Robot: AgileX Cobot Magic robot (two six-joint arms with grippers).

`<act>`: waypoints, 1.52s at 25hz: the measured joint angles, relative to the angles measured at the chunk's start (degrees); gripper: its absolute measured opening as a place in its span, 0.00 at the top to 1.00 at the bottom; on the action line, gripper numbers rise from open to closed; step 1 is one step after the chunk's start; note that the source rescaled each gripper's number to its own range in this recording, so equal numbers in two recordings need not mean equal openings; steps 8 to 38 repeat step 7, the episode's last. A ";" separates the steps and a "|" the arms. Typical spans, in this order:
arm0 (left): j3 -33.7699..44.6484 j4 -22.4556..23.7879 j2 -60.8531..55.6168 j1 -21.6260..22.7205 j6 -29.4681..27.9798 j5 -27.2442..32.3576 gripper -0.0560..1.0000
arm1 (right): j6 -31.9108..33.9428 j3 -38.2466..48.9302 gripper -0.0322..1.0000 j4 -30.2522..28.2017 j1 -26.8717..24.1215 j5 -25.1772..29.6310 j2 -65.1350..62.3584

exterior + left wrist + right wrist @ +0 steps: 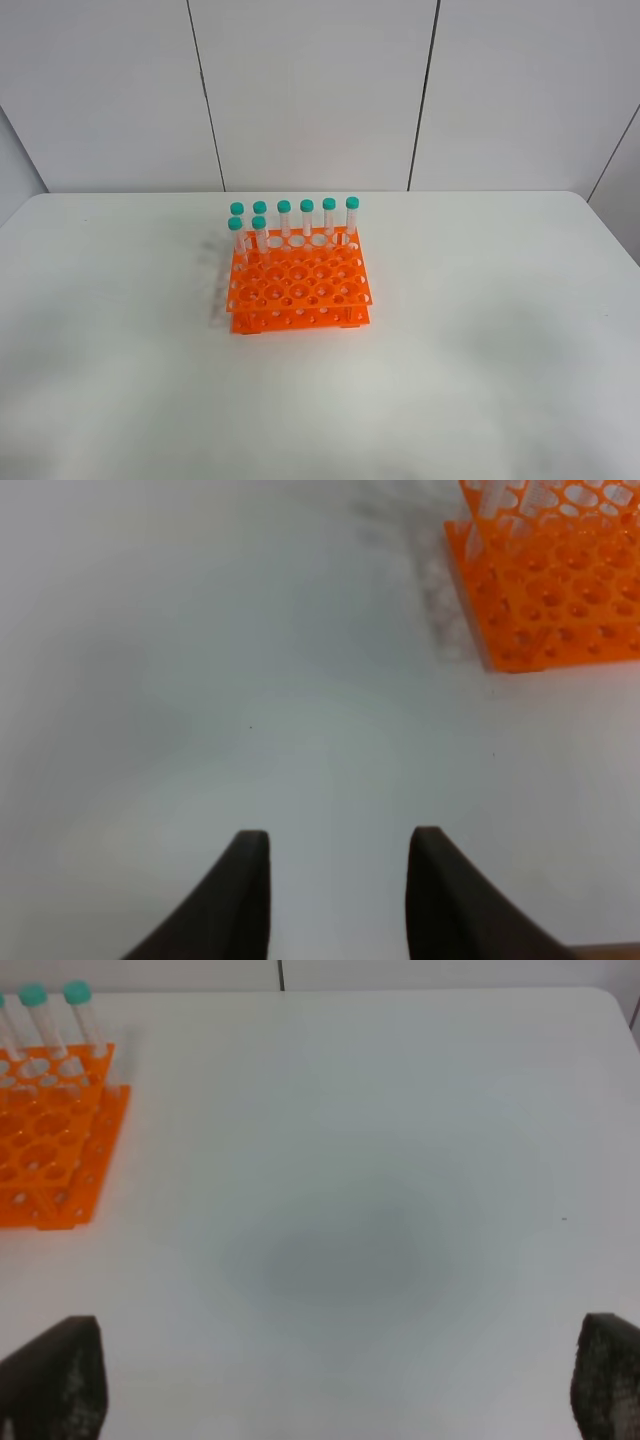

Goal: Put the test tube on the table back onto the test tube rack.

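The orange test tube rack (pixel 298 283) stands near the middle of the white table (pixel 480 330) in the high view, slightly toward nine o'clock of centre. Eight teal-capped test tubes stand upright in it: six in a row along the far edge, at twelve o'clock of the rack, and two more just in front of that row toward the ten o'clock corner, among them the test tube (pixel 262 234) beside the leftmost one. No tube lies on the tabletop in any view; which of the eight is the returned one cannot be told, since they look alike. Neither arm shows in the high view. From the left wrist camera, the left gripper (pixel 338 895) hangs above bare table with its two dark fingers (pixel 245 890) spread apart and nothing between them; a corner of the rack (pixel 550 590) sits well away from it. From the right wrist camera, the right gripper (pixel 330 1385) is spread wide, its fingertips (pixel 60 1375) at opposite edges of the picture, holding nothing, with the rack (pixel 50 1150) and two capped tubes well apart from it.
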 joint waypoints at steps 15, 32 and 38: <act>0.00 0.00 0.00 0.00 0.00 0.00 0.81 | 0.00 0.00 0.00 0.00 0.00 0.00 0.00; 0.00 0.00 0.00 0.00 0.00 0.00 0.81 | 0.00 0.00 0.00 0.00 0.00 0.00 0.00; 0.00 0.00 0.00 0.00 0.00 0.00 0.81 | 0.00 0.00 0.00 0.00 0.00 0.00 0.00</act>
